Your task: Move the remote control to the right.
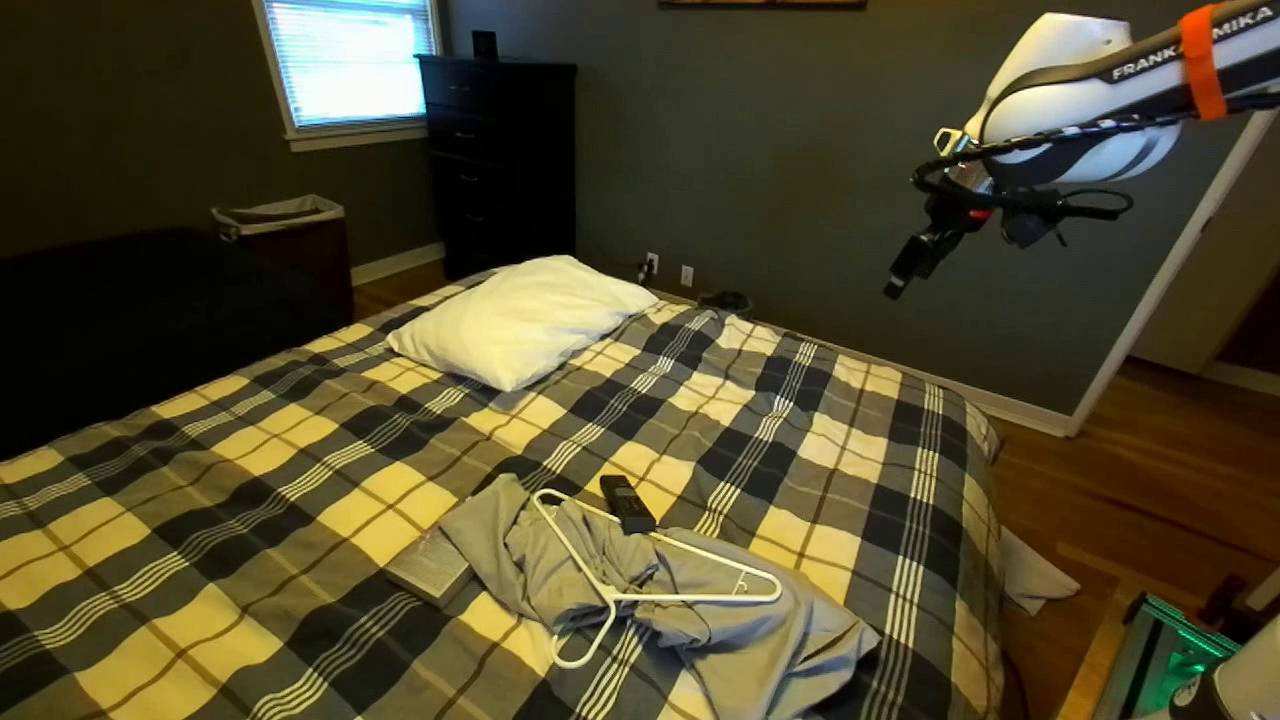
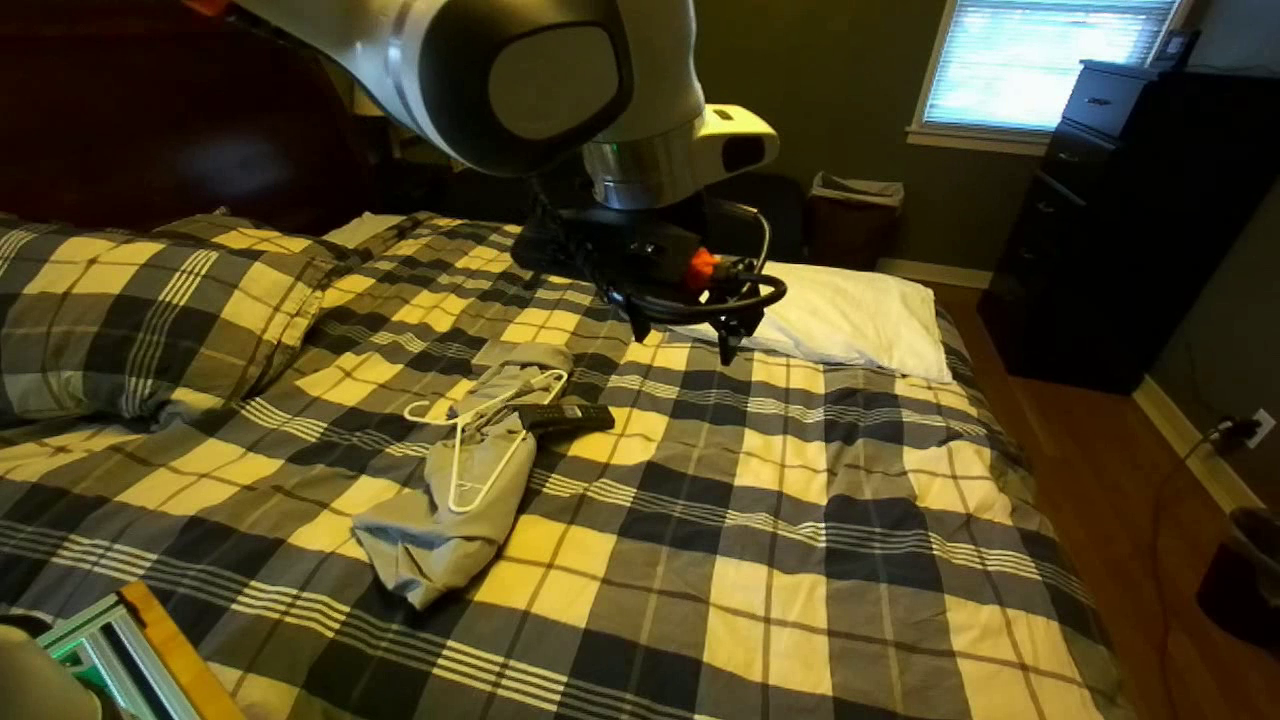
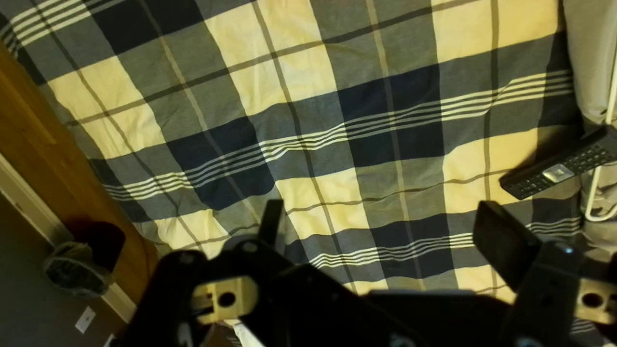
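remote: at far edge of the cloth in an exterior view, near end across the hanger | hanger: lying on the cloth | end effector: spread wide, above the bedspread, well apart from the remote | pillow: far side of the bedspread

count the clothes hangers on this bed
1: the white hanger lies mostly on the crumpled gray cloth, with the remote control overlapping it. Any others beneath the cloth would be hidden.
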